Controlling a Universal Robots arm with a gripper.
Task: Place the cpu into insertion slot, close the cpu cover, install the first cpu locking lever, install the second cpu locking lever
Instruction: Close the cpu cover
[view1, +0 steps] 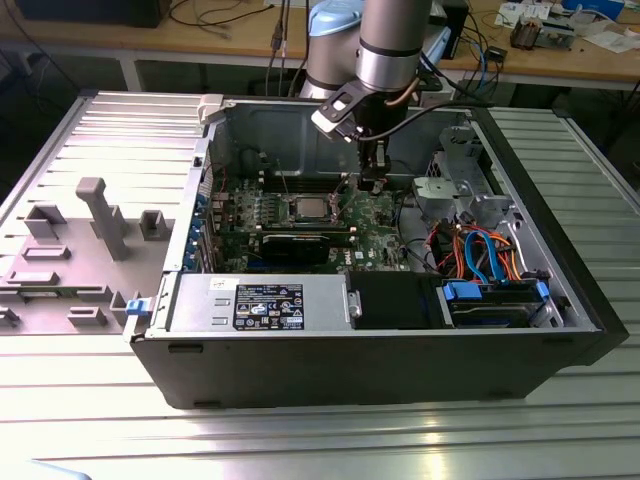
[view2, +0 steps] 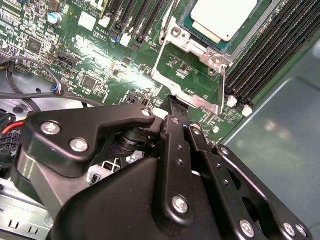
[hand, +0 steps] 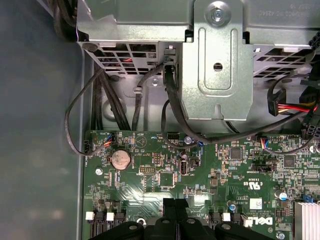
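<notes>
A black label (view1: 268, 306) with white print and small marks sits on the grey power supply housing (view1: 200, 300), well apart from the tool (view1: 372, 183) in the exterior view; its lines are too small to read. In the first wrist view, the green board (hand: 150, 190) near the tool carries white printed lettering, a logo (hand: 260, 223) and a white sticker (hand: 256, 203), perhaps a code label.

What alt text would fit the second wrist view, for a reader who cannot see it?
A black gripper, fingers together, reaches to the edge of the open cpu cover, a silver frame swung off the insertion slot. The cpu lies in that slot, on a green board with black memory slots.
</notes>
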